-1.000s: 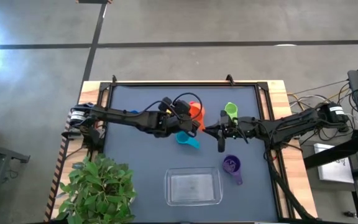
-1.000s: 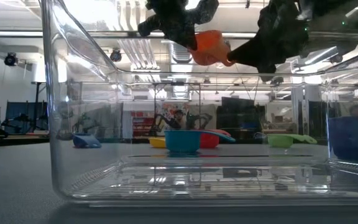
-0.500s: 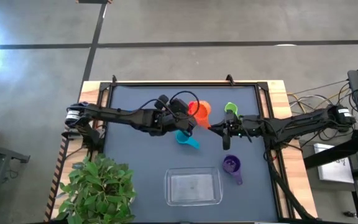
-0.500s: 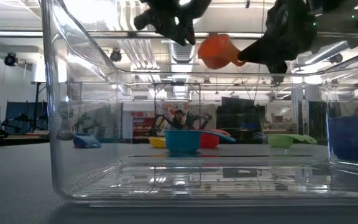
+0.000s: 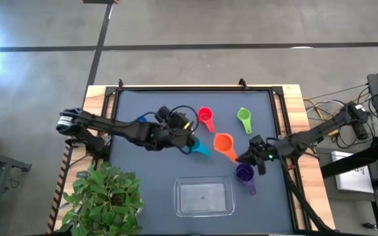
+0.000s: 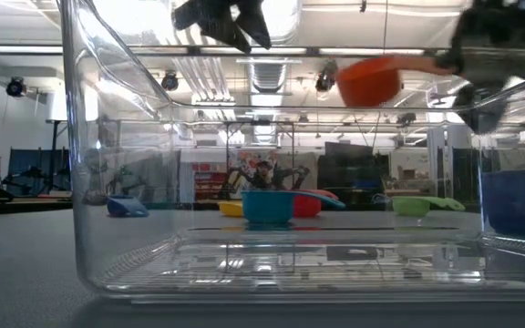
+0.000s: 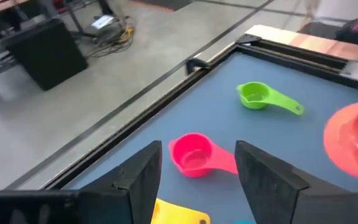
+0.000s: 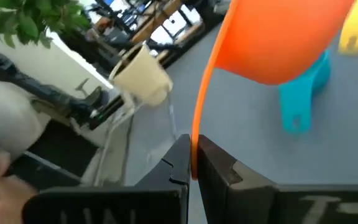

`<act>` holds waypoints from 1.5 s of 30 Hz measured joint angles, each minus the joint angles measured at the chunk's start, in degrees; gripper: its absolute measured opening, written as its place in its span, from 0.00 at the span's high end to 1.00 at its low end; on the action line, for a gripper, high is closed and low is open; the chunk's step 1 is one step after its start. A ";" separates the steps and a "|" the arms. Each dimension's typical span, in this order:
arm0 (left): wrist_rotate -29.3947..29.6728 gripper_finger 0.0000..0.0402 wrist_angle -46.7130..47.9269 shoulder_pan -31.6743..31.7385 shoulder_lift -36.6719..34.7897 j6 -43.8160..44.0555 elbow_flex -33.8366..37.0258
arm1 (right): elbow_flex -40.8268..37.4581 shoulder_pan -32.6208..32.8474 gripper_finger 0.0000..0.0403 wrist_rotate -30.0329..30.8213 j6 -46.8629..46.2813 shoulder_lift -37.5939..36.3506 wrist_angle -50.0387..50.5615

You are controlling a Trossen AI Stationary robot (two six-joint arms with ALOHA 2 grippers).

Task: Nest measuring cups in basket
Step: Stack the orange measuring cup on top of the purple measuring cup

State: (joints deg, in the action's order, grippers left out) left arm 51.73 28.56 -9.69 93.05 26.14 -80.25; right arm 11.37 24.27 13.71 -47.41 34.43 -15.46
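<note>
The right gripper (image 5: 247, 157) is clamped on the flat handle of the orange plastic measuring cup (image 5: 224, 144), holding it above the table, beyond the clear rectangular plastic basket (image 5: 204, 197). The left gripper (image 5: 188, 136) hangs with its fingers parted over the teal cup (image 5: 201, 149), near the red cup (image 5: 206, 118).

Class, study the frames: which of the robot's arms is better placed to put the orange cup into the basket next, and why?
The right. Its gripper already pinches the orange cup by the handle, lifted off the table near the basket. The left gripper is open and empty, farther away.
</note>
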 joint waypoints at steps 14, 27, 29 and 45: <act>-1.78 0.63 -25.24 -3.88 -11.04 -0.61 20.85 | -2.85 31.24 0.98 28.43 -19.53 -5.40 3.85; -4.07 0.66 -28.02 -3.83 -9.87 -0.62 22.16 | -2.40 48.38 0.98 40.16 -44.42 1.07 10.73; -3.85 0.66 -28.14 -3.83 -9.83 -0.61 22.20 | -2.40 49.03 0.98 40.27 -47.13 3.41 10.70; -3.74 0.66 -28.16 -3.83 -9.82 -1.04 22.21 | -1.64 49.38 0.85 35.64 -52.01 11.39 10.53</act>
State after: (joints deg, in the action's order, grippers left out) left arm 47.99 0.40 -13.52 83.22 25.10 -58.04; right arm 9.73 73.65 49.35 -99.41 45.83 -4.93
